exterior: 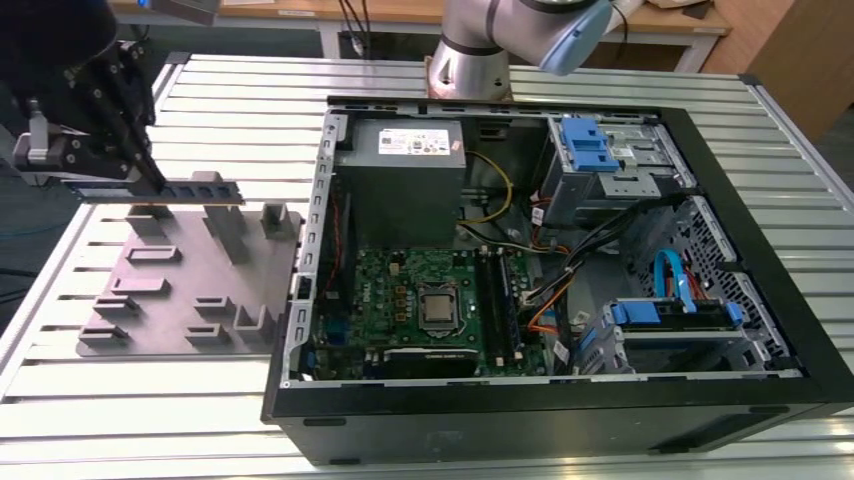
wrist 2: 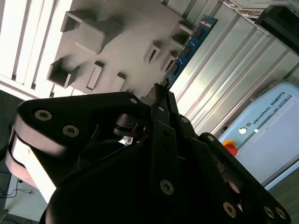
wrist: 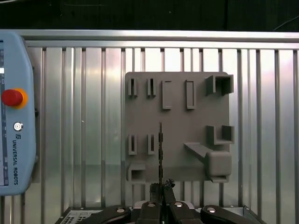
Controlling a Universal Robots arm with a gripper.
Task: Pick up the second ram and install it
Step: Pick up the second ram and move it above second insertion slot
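Note:
The second ram (exterior: 200, 188) is a long thin dark strip held level above the far end of the grey fixture tray (exterior: 174, 285), at the exterior view's left. My gripper (exterior: 144, 182) is shut on it near its middle. The first wrist view shows the ram (wrist: 160, 149) edge-on, running out from my gripper (wrist: 161, 185) over the tray (wrist: 187, 126). The ram's flat side (wrist 2: 187, 49) looks blue with dark chips in the second wrist view, beyond my gripper (wrist 2: 159, 93). The open computer case (exterior: 747, 130) lies to the exterior view's right, with the memory slots (exterior: 501, 300) beside the silver CPU (exterior: 438, 308).
The arm's base (exterior: 467, 60) stands behind the case on the slatted aluminium table (exterior: 134, 400). Inside the case are a power supply (exterior: 400, 150), cables (exterior: 587, 250) and blue drive cages (exterior: 587, 145). A teach pendant (wrist: 14, 116) with a red stop button lies beside the tray.

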